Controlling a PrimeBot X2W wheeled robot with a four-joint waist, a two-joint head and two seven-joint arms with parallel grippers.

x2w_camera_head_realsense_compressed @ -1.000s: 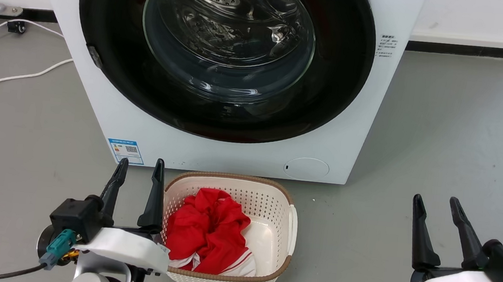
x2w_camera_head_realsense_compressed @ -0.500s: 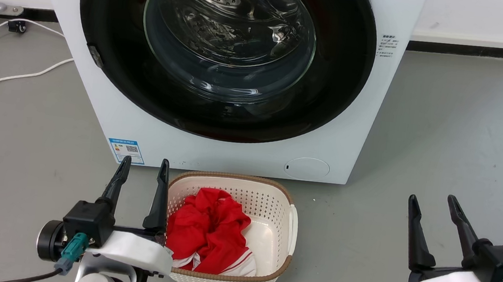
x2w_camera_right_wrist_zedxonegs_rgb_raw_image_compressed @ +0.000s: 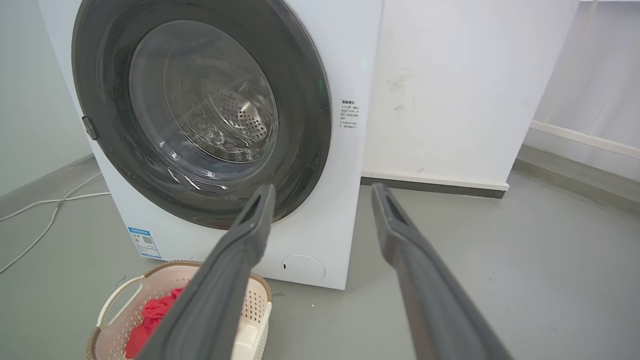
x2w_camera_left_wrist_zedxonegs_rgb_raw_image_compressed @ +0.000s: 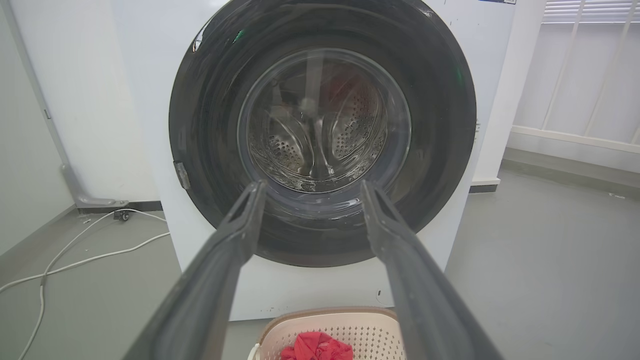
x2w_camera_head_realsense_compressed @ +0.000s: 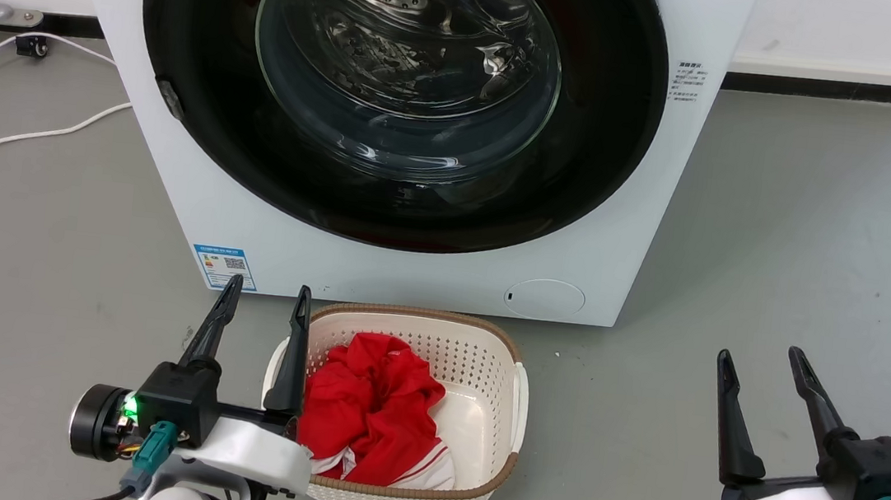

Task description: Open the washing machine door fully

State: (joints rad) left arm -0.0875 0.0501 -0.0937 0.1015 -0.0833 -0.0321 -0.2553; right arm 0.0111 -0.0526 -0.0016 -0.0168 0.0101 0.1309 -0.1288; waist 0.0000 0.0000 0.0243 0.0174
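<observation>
Since a second ago the left end effector (x2w_camera_head_realsense_compressed: 269, 285) has slid toward the basket (x2w_camera_head_realsense_compressed: 438, 316), one finger now crossing its rim in the head view. On the floor stands the washer (x2w_camera_head_realsense_compressed: 426, 277), its door (x2w_camera_head_realsense_compressed: 197, 91) shut flat against the front. A red cloth (x2w_camera_head_realsense_compressed: 371, 408) lies in the basket. The right end effector (x2w_camera_head_realsense_compressed: 759, 353) and the left both gape wide, holding nothing

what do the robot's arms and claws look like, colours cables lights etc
The left claw and right claw match: two long, dark, tapering fingers on a black block, seated in a glossy white wrist shell. Each wrist carries a teal connector; the left also has a black cable and a lit green light.
</observation>
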